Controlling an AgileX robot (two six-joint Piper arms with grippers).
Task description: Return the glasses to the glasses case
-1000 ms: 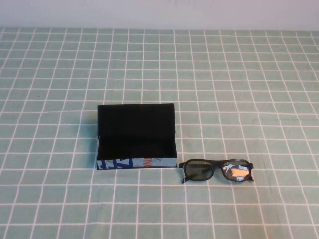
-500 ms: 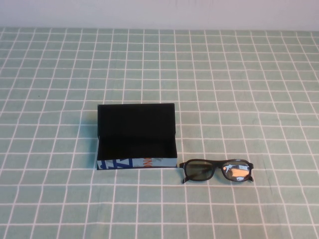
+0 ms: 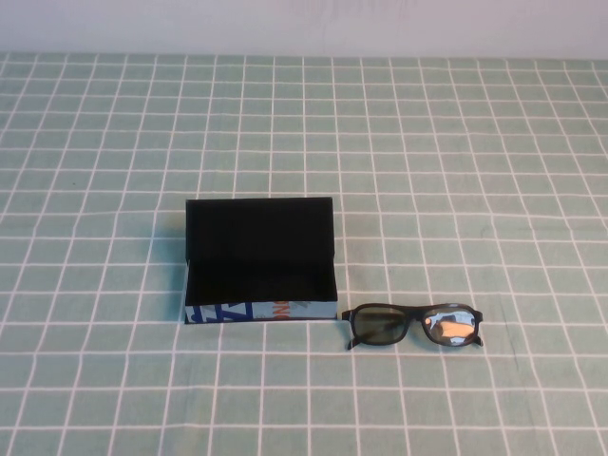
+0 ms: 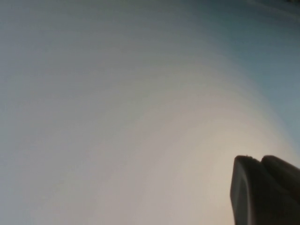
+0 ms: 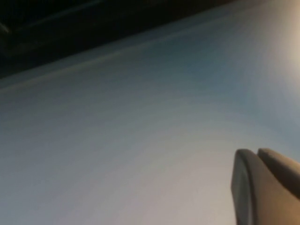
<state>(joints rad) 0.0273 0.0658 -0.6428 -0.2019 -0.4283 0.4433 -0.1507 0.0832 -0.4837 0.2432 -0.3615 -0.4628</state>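
The glasses case stands open at the table's middle left. Its black lid is raised at the back and its light-blue printed front faces me. The black glasses lie on the cloth just right of the case's front corner, lenses nearly flat and facing up. Neither arm shows in the high view. My left gripper shows only in the left wrist view, against a blank pale surface, its fingers together and empty. My right gripper shows likewise in the right wrist view, fingers together and empty.
A green cloth with a white grid covers the table. A pale wall runs along the far edge. Nothing else stands on the cloth.
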